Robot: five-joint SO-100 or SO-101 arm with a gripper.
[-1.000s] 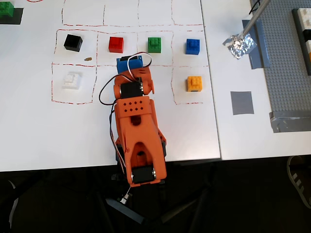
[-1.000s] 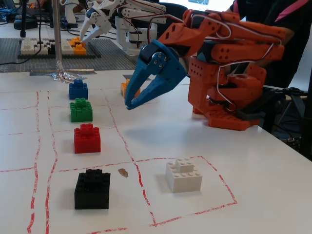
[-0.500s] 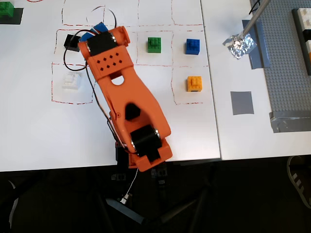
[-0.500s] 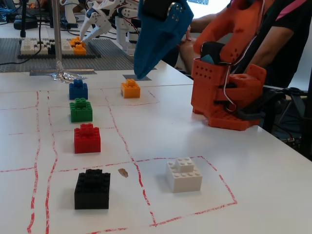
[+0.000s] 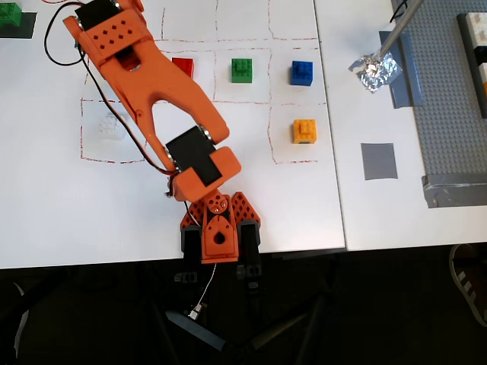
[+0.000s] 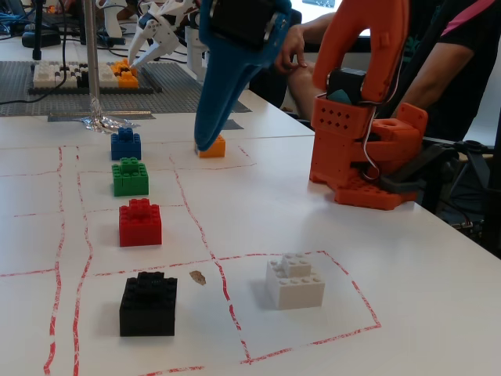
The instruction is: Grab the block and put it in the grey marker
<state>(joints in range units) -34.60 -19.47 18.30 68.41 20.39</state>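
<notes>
White matte counter (image 5: 365,220), marked in hand-drawn red dashed cells; contents listed left to right

1. The block (image 6: 148,304): black moulded plastic, square, studded top. Fixed view: stands upright in the nearest cell, first in a row with the coloured bricks, apart from the tool. Overhead view: hidden beneath the arm.
2. White brick (image 6: 295,280): glossy plastic, studded, alone in its own red-lined cell, right of the block in the fixed view; faint against the counter from above (image 5: 111,127).
3. Arm (image 5: 152,91): orange printed plastic with black motor housings. Base (image 5: 219,228) stands at the counter's near edge; the links reach up and to the left across the cells in the overhead view.
4. Tool (image 6: 205,143): blue smooth plastic, tapering, pointing down. Only one blue shape is distinguishable, so apart or together cannot be told; nothing is seen clamped in it.
5. Red brick (image 5: 183,67), green brick (image 5: 242,70), blue brick (image 5: 302,73): same studded form, in one row.
6. Orange brick (image 5: 304,131): in the cell below the blue one in the overhead view.
7. Foil piece (image 5: 375,72): crumpled, silver, at the foot of a metal rod (image 5: 399,26).
8. The grey marker (image 5: 379,161): flat dull square tape patch, bare, outside the cells, well apart from the block's row.
9. Baseplate (image 5: 449,106): large, grey, studded, at the right edge
</notes>
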